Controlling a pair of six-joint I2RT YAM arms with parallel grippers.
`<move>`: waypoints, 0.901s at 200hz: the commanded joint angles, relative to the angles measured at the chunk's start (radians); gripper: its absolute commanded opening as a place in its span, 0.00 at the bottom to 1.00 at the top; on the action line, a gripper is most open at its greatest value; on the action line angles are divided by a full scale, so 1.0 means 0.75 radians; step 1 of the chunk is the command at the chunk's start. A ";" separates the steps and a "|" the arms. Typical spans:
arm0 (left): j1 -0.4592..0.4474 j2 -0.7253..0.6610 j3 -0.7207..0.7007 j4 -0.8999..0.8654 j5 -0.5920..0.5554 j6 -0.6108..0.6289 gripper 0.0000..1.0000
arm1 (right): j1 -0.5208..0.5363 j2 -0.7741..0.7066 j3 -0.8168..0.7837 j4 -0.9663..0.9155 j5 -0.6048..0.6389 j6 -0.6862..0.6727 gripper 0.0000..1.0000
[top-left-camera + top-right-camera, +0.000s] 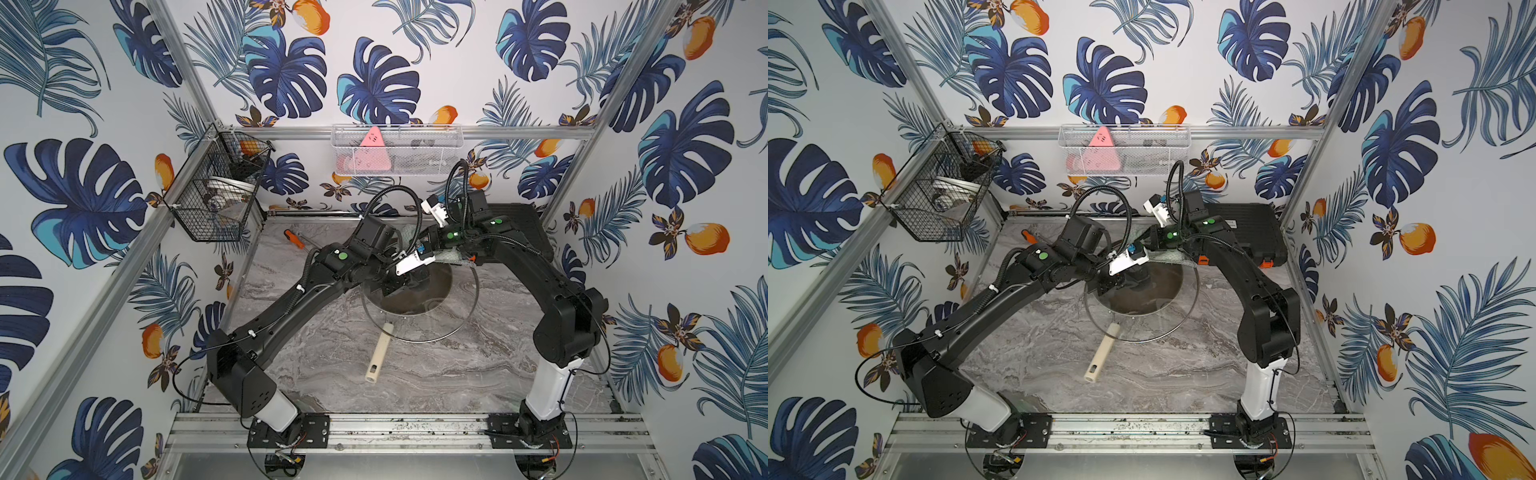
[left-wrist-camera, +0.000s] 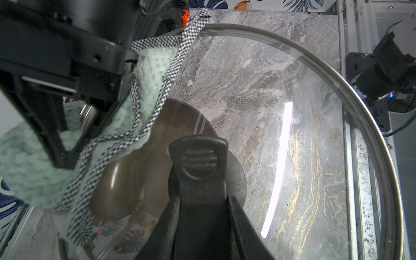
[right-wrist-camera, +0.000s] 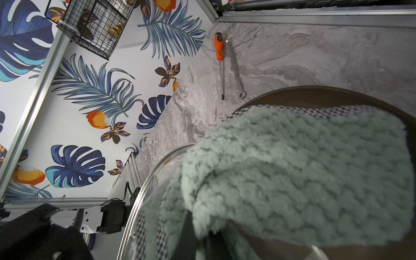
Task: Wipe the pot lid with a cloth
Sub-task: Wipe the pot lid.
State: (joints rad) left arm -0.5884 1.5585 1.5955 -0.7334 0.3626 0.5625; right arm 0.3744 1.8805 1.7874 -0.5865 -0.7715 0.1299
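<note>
table (image 1: 478, 374): grey marble top, carries all below.
case (image 1: 1254, 232): black, flat on table, back R corner.
pot lid (image 1: 440, 316): glass w/ metal rim, held off table, tilted, above pan; black lid handle (image 2: 198, 157) at centre.
pan (image 1: 432, 286): brown, on table mid, seen thru the glass; cream pan handle (image 1: 380, 353) pts toward robot's base.
left gripper (image 2: 202, 200): jaws pinching lid handle from both sides.
right gripper (image 2: 67, 153): jaws pressed together on cloth, over lid's far edge.
cloth (image 3: 304, 175): pale green, fluffy, b/w check trim; bunched round R jaws, hangs on handle side of glass nr rim; contact w/ glass unclear.
screwdriver (image 3: 219, 47): orange grip, on table, back L.
wrench (image 3: 236, 72): thin metal, just beside screwdriver, approx parallel.
</note>
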 commanded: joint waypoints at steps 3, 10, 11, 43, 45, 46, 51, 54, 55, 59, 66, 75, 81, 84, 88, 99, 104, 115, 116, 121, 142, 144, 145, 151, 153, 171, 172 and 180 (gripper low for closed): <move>0.011 -0.038 0.010 0.241 -0.006 0.042 0.00 | -0.014 -0.038 -0.042 -0.085 0.042 -0.025 0.00; 0.014 -0.037 0.010 0.240 -0.005 0.042 0.00 | -0.015 -0.049 -0.054 -0.083 0.043 -0.025 0.00; 0.015 -0.038 0.010 0.239 -0.005 0.042 0.00 | -0.016 -0.050 -0.055 -0.083 0.043 -0.026 0.00; 0.016 -0.040 0.011 0.244 -0.001 0.040 0.00 | -0.015 -0.079 -0.072 -0.074 0.021 -0.019 0.00; 0.016 -0.040 0.009 0.244 0.000 0.038 0.00 | -0.016 -0.078 -0.069 -0.073 0.019 -0.019 0.00; 0.016 -0.040 0.009 0.245 -0.001 0.038 0.00 | -0.015 -0.079 -0.068 -0.073 0.018 -0.018 0.00; 0.016 -0.043 0.008 0.249 0.001 0.036 0.00 | -0.015 -0.075 -0.065 -0.073 0.009 -0.016 0.00; 0.017 -0.043 0.008 0.252 0.003 0.034 0.00 | -0.016 -0.073 -0.062 -0.071 0.004 -0.014 0.00; 0.016 -0.043 0.008 0.252 0.004 0.034 0.00 | -0.016 -0.072 -0.061 -0.071 0.000 -0.014 0.00; 0.016 -0.043 0.007 0.254 0.007 0.032 0.00 | -0.015 -0.070 -0.057 -0.069 -0.010 -0.010 0.00; 0.016 -0.040 0.009 0.256 0.014 0.030 0.00 | -0.015 -0.064 -0.052 -0.060 -0.028 -0.005 0.00; 0.017 -0.036 0.017 0.254 0.021 0.025 0.00 | -0.011 -0.054 -0.043 -0.049 -0.055 0.003 0.00; 0.016 -0.030 0.022 0.255 0.023 0.021 0.00 | -0.008 -0.048 -0.036 -0.043 -0.071 0.010 0.00; 0.016 -0.029 0.024 0.253 0.023 0.021 0.00 | -0.005 -0.044 -0.032 -0.041 -0.076 0.013 0.00; 0.016 -0.026 0.025 0.254 0.022 0.021 0.00 | -0.002 -0.037 -0.026 -0.038 -0.081 0.015 0.00; 0.016 -0.020 0.025 0.258 0.027 0.020 0.00 | 0.013 -0.019 -0.001 -0.044 -0.086 0.010 0.00; 0.016 -0.018 0.024 0.260 0.031 0.017 0.00 | 0.021 -0.009 0.013 -0.052 -0.086 0.006 0.00; 0.017 -0.016 0.026 0.269 0.034 0.015 0.00 | 0.041 0.015 0.048 -0.076 -0.080 -0.007 0.00; 0.016 -0.016 0.026 0.269 0.035 0.015 0.00 | 0.042 0.017 0.050 -0.077 -0.080 -0.007 0.00; 0.016 -0.014 0.027 0.271 0.036 0.013 0.00 | 0.051 0.027 0.064 -0.084 -0.076 -0.009 0.00; 0.016 -0.010 0.030 0.278 0.038 0.011 0.00 | 0.082 0.058 0.091 -0.080 -0.080 -0.002 0.00; 0.016 -0.010 0.031 0.278 0.037 0.011 0.00 | 0.085 0.059 0.093 -0.078 -0.080 -0.001 0.00; 0.016 -0.010 0.031 0.278 0.037 0.011 0.00 | 0.086 0.061 0.093 -0.077 -0.080 0.000 0.00; 0.016 -0.010 0.032 0.279 0.036 0.009 0.00 | 0.095 0.067 0.096 -0.074 -0.083 0.002 0.00; 0.017 -0.010 0.032 0.280 0.036 0.009 0.00 | 0.097 0.067 0.096 -0.072 -0.085 0.002 0.00; 0.016 -0.010 0.032 0.283 0.034 0.012 0.00 | 0.100 0.078 0.090 -0.043 -0.112 0.021 0.00; 0.017 -0.011 0.032 0.283 0.034 0.011 0.00 | 0.100 0.078 0.090 -0.041 -0.114 0.021 0.00; 0.016 -0.012 0.031 0.284 0.036 0.011 0.00 | 0.141 0.083 0.090 -0.033 -0.132 0.025 0.00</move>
State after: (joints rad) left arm -0.5762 1.5597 1.5970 -0.7341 0.3393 0.5545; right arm 0.4454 1.9301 1.8519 -0.6128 -0.8268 0.1387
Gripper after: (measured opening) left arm 0.344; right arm 0.076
